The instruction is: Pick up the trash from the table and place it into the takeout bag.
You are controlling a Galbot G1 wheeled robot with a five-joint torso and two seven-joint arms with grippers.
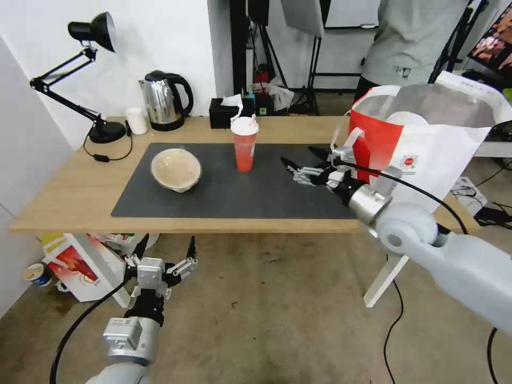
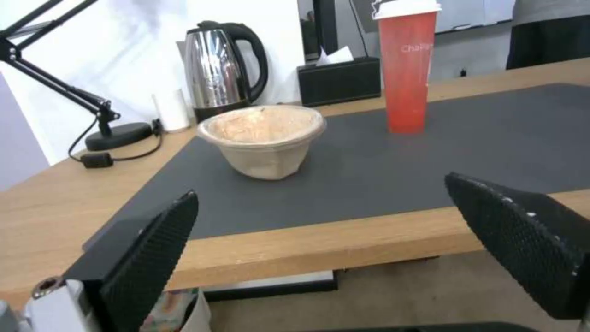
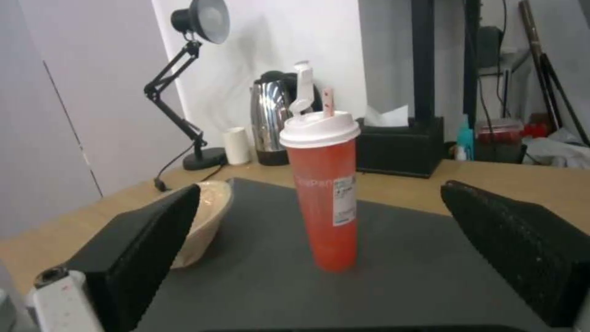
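A long light-wood tabletop (image 1: 80,192) on white legs stands against a white wall, with a large dark grey mat (image 1: 229,186) laid flat across its middle; below it is a mottled brown-grey floor (image 1: 277,314).

At the far left of the tabletop a black hinged desk lamp (image 1: 88,74) rises from a round base, its cord trailing toward the mat. Next come a small plain white cup (image 1: 136,120) and a shiny steel kettle (image 1: 164,100) with a black handle, both along the back edge. Under the table at the left lies a red-and-white carton (image 1: 80,266).

The beige paper bowl (image 1: 176,169), matte and faceted on the outside, sits level on the left part of the mat. To its right the red cup (image 1: 245,143) stands upright on the mat, translucent red with a white domed lid and a straw. Behind it rests a black tissue box (image 1: 224,113) with a white tissue poking up.

The left tool (image 1: 164,255) hangs in front of the table's front edge over the floor, its black textured fingers spread wide and holding nothing. The right tool (image 1: 300,162) hovers over the right part of the mat, aimed at the red cup, with nothing between them; its fingers are likewise wide apart and empty.

At the right end stands the takeout bag (image 1: 426,154), boxy, white and red, mouth open to a silver foil lining, with something white and round inside.
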